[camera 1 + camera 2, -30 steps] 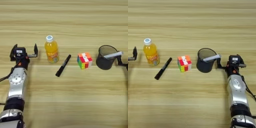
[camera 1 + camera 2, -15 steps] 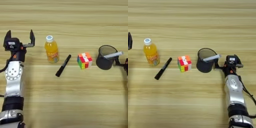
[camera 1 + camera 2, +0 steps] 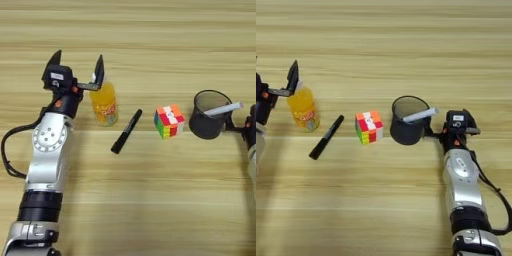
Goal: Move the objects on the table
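Observation:
My left gripper (image 3: 77,64) is open, raised at the left of the table (image 3: 150,200). Its right finger sits just over the top of the orange-juice bottle (image 3: 104,103) and hides most of the white cap. A black marker (image 3: 126,131) lies slanted to the right of the bottle. Further right is the multicoloured puzzle cube (image 3: 169,121). The black mesh pen cup (image 3: 408,121) stands upright with the white marker (image 3: 420,115) leaning in it. My right gripper (image 3: 438,133) rests right beside the cup's right side.
Light wooden planks run across the whole view. Both arms come in from the near edge, the left arm (image 3: 47,165) along the left side and the right arm (image 3: 463,185) along the right side.
My left gripper has swung from the far left toward the right and now stands open at the bottle's top. The right arm has moved a little left and nudged the pen cup left; the other objects have stayed put.

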